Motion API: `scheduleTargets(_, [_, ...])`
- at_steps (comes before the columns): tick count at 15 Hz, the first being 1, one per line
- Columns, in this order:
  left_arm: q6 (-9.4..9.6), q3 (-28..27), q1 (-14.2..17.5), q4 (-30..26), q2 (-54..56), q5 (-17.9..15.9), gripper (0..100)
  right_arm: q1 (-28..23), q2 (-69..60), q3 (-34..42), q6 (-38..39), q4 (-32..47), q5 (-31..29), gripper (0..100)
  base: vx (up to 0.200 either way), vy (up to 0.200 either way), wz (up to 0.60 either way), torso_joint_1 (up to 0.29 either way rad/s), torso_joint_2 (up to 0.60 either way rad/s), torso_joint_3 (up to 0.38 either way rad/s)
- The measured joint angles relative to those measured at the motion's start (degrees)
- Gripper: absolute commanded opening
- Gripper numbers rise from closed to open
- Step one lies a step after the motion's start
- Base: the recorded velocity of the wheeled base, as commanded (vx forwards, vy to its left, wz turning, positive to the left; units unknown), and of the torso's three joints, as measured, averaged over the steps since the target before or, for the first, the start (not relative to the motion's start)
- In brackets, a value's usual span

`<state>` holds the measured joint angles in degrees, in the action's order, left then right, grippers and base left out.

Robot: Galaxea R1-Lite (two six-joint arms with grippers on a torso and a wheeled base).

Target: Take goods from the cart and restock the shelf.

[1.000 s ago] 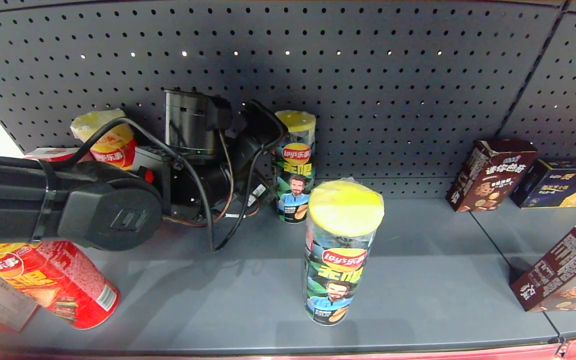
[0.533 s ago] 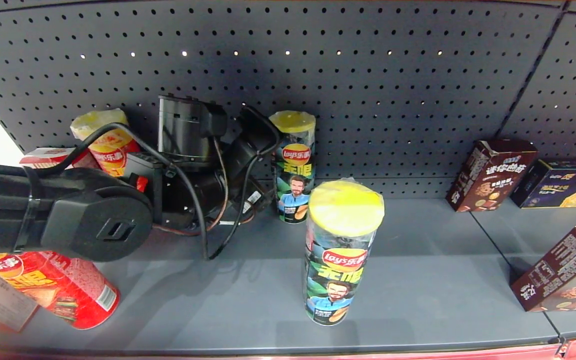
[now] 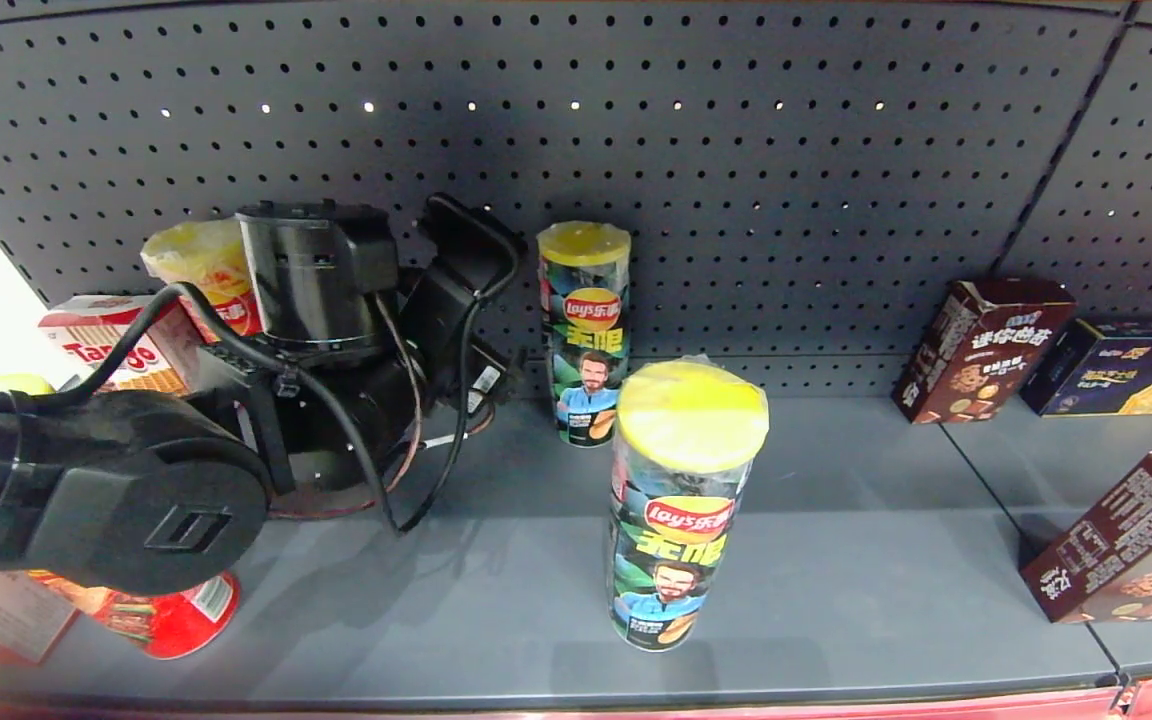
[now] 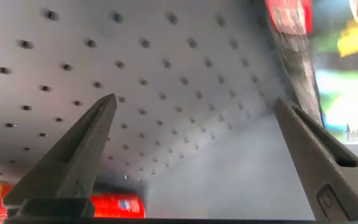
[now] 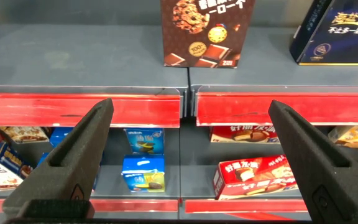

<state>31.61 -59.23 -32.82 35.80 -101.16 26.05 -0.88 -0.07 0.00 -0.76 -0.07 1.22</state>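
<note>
1. The left claw (image 4: 196,102) gapes wide with nothing in it, at the far left of the shelf (image 3: 866,570), just left of the far chip can (image 3: 584,335).
2. That can stands upright by the pegboard (image 3: 736,150); the near chip can (image 3: 681,510) stands upright to its right.
3. The right claw (image 5: 189,104) is spread wide and empty.

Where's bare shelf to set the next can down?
The widest bare patch lies between the front chip can and the brown boxes on the right. A smaller one runs along the front edge between that can and the red can. The back left is crowded: left arm, yellow-lidded can, wafer box.
</note>
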Motion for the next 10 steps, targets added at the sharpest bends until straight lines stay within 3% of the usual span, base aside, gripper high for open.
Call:
scheduleTargets(2, [0.0, 1.9, -0.8, 2.6, -1.3, 0.6, 100, 0.0, 0.0, 0.0, 0.0, 0.0, 0.0, 100, 0.0, 0.0, 0.0, 0.0, 0.0, 0.0])
scheduleTargets(10, [-1.05, 0.8, -1.4, 3.3, -4.7, 1.8, 100, 0.0, 0.0, 0.0, 0.0, 0.0, 0.0, 100, 0.0, 0.0, 0.0, 0.0, 0.0, 0.0])
